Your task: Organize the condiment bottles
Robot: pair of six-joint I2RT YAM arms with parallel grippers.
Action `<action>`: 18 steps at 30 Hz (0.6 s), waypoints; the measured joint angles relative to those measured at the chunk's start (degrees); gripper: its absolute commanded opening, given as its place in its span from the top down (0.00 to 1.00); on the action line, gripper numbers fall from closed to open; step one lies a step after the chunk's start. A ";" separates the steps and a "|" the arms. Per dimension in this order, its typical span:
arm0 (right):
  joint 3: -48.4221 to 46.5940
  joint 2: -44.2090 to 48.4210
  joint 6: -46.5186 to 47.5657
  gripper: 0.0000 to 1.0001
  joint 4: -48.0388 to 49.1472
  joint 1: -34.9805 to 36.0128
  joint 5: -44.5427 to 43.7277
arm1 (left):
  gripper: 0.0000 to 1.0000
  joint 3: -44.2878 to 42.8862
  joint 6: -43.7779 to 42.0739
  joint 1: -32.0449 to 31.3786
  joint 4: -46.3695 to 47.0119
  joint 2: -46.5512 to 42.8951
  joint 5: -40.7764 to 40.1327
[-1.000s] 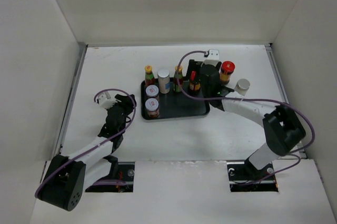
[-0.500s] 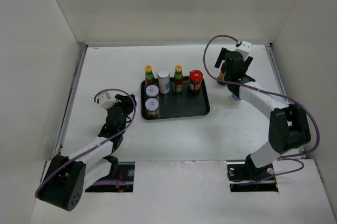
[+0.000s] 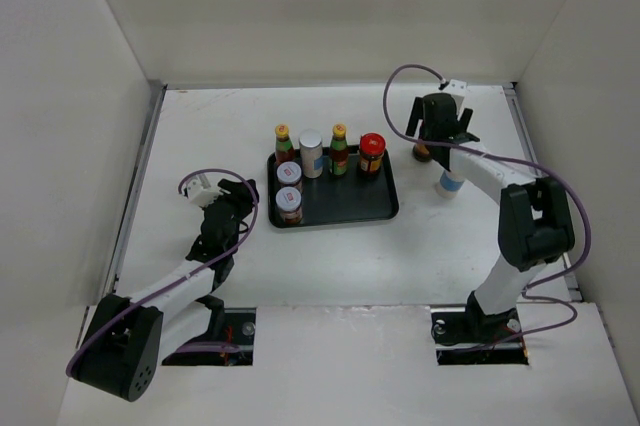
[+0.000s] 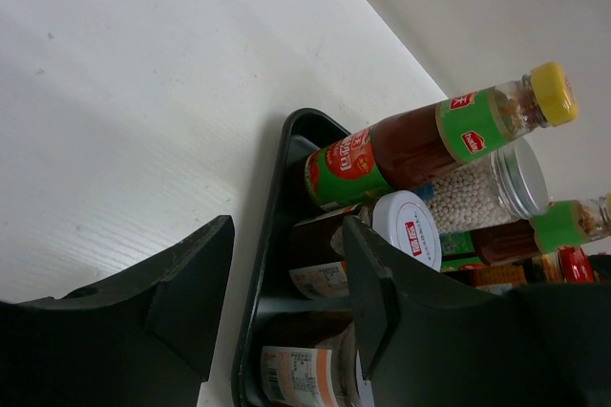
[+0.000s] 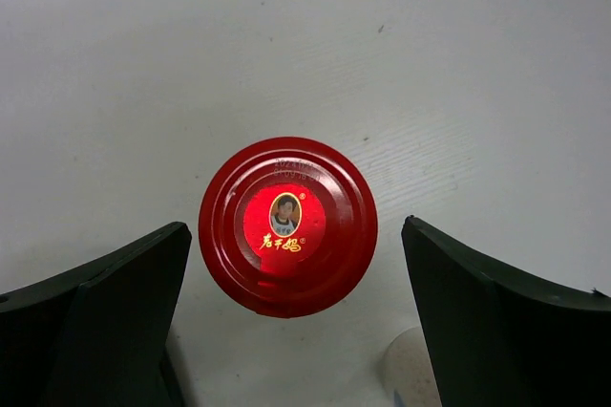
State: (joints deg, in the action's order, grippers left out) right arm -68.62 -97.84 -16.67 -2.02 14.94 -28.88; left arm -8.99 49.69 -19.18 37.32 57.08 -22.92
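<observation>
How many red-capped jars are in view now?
2. One red-capped jar stands at the tray's back right corner; the other sits on the table between the right hand's open fingers. More may hide behind that arm.

Lab booth: white walls, white table

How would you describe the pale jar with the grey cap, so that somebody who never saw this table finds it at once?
Find the dark tray in the middle of the table. In its far row of four, the pale jar stands second from the left, between two yellow-capped bottles. Alone in that row, it has a grey cap and whitish body.
</observation>
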 measured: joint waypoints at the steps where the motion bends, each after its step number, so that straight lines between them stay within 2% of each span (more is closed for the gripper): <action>1: -0.02 -0.55 0.02 0.02 -0.37 -0.09 0.26 | 0.52 0.00 0.00 0.00 0.00 0.00 0.00; 5: -0.74 -1.86 0.46 0.09 -1.14 -0.31 1.64 | 0.52 0.00 0.00 0.00 0.02 0.00 0.02; 8: -1.18 -2.10 0.35 0.25 -1.27 -0.31 2.38 | 0.52 0.00 0.00 0.02 0.00 0.00 0.02; 10: -1.20 -2.19 0.09 0.31 -1.36 -0.31 2.47 | 0.52 0.00 0.02 0.02 0.02 0.00 0.02; 15: -1.25 -2.19 0.02 0.28 -1.33 -0.31 2.51 | 0.52 0.00 0.02 0.00 0.09 0.28 0.04; 18: -1.42 -2.19 0.00 0.37 -1.68 -0.33 2.62 | 0.52 0.00 0.00 0.00 0.17 0.24 0.00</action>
State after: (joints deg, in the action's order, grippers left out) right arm -70.04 -100.03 -16.67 -3.70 14.61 -26.26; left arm -8.99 49.69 -19.18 37.50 57.32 -22.92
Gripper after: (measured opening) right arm 0.743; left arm 0.473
